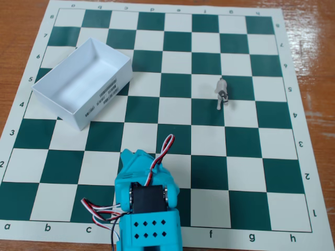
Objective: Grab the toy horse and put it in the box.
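Where the reddish-brown wooden counter (15,21) shows at the edges of the fixed view, it is glossy and catches a pale glare at the far right, and nearly all the rest of it is covered by a green-and-cream chessboard mat (172,172) with letters along the near edge and numbers down both sides. On the left part of the mat sits the box (68,86), a shallow white cardboard tray turned at an angle to the squares, its open top facing up, a strip of small black print running along the long wall nearest the camera; its white inside shows nothing lying in it. Well apart from it, over on the right half of the board, the toy horse (223,92) stands upright by itself around where a cream square meets a green one, pale grey-beige with darker patches, touching nothing but the mat. At the near edge, the turquoise arm (148,209) rises into view with red, white and black wires looping off it; its hand (137,157) points up the board, far from both horse and box, holding nothing, though I cannot tell how wide it is parted.
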